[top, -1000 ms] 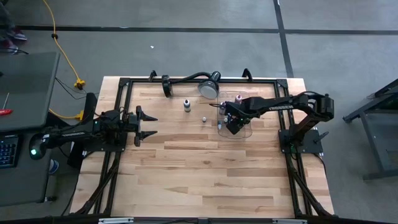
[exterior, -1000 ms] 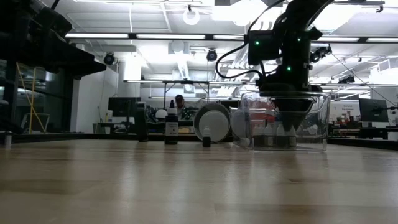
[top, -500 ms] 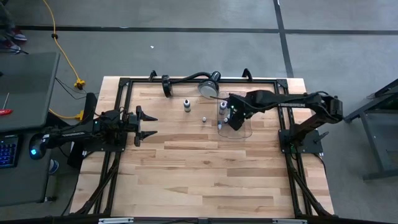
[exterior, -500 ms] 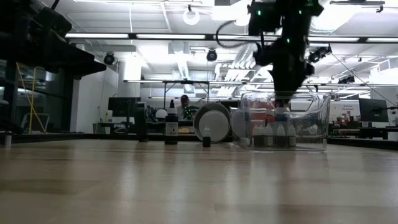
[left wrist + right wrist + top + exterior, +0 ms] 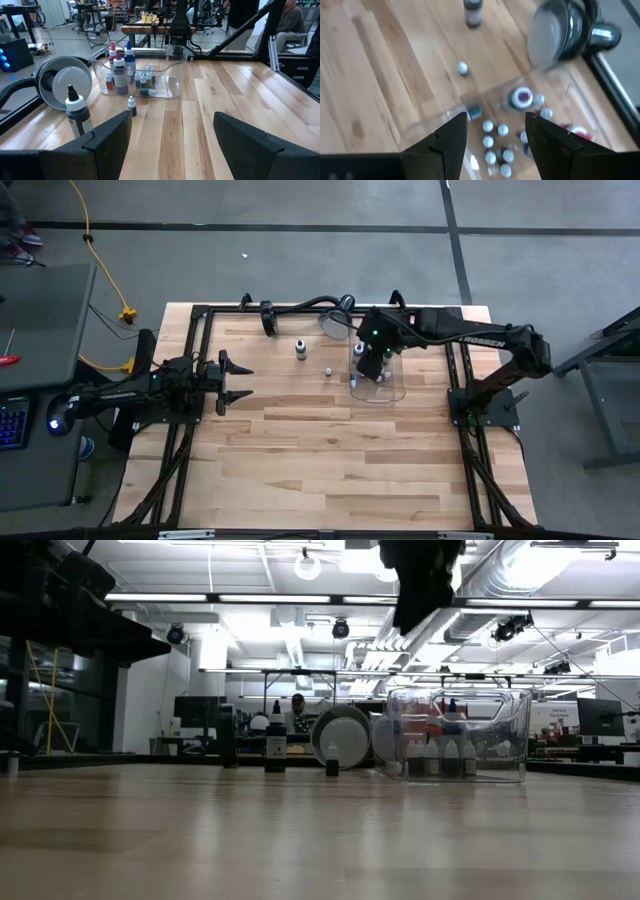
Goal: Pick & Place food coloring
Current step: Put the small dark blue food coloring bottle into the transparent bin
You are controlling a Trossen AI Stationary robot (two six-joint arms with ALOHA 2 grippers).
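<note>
1. Up and back went the right gripper (image 5: 372,362); before, it was low inside the clear tray (image 5: 392,392).
2. At the table's left side, the left gripper (image 5: 243,383) waited with its jaws wide apart.
3. Two food coloring bottles (image 5: 76,115) stood on the wood beside the lamp (image 5: 63,81).
4. Many small bottles (image 5: 144,83) sat in the tray.
5. Above them, the right gripper's jaws were apart and held nothing.

Robotics lab: exposed ceiling ducts (image 5: 520,580), monitors (image 5: 195,712), workbenches (image 5: 145,30) behind.
</note>
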